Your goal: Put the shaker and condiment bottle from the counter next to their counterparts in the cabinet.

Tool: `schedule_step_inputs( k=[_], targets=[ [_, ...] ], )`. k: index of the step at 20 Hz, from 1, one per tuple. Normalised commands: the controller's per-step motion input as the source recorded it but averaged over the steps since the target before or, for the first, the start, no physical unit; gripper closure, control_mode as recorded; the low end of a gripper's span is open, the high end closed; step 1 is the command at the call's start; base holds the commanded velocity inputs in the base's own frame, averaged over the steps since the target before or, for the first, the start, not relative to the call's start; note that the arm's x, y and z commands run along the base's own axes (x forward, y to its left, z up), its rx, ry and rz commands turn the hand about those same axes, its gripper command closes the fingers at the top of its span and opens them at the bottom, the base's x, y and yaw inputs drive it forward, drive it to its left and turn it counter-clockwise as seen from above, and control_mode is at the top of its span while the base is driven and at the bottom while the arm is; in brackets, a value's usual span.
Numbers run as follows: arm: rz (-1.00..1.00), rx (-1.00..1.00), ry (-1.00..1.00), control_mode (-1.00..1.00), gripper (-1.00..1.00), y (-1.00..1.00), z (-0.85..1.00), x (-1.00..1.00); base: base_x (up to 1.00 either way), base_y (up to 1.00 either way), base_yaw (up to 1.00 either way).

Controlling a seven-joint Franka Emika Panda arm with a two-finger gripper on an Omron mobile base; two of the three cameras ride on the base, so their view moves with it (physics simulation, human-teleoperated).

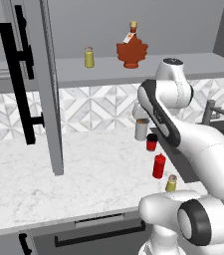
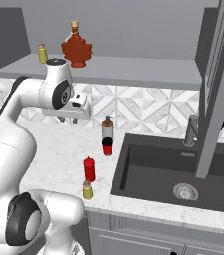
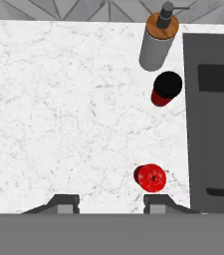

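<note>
The all-red condiment bottle [image 1: 159, 166] [image 2: 89, 169] stands on the white marble counter [image 1: 58, 189] near the sink edge. From above its round top [image 3: 152, 178] lies just past my right fingertip. The yellow-green shaker [image 1: 171, 183] [image 2: 87, 190] stands just in front of it, by the counter's front edge. My gripper [image 2: 70, 119] [image 3: 111, 203] hangs well above the counter, pointing down, open and empty. On the cabinet shelf [image 1: 183, 67] stand the second shaker [image 1: 89, 57] [image 2: 43, 53] and the maple-leaf bottle [image 1: 132, 50] [image 2: 76, 47].
A grey soap pump [image 1: 141, 127] [image 2: 107, 128] [image 3: 157, 42] and a short red cup with a black rim [image 1: 152, 142] [image 2: 107, 146] [image 3: 166, 88] stand behind the condiment bottle. The dark sink [image 2: 178, 169] and faucet [image 2: 191, 130] lie to the right. Open cabinet doors [image 1: 49, 84] [image 2: 218, 84] hang on both sides.
</note>
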Motion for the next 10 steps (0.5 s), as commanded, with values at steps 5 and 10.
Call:
schedule_step_inputs(
  k=[5, 10],
  targets=[
    [0.00, 0.00, -0.06, -1.00, -1.00, 0.00, 0.00, -0.23, 0.00, 0.00, 0.00],
    [-0.02, 0.00, -0.16, -1.00, -1.00, -0.01, 0.00, -0.51, 0.00, 0.00, 0.00]
  ],
)
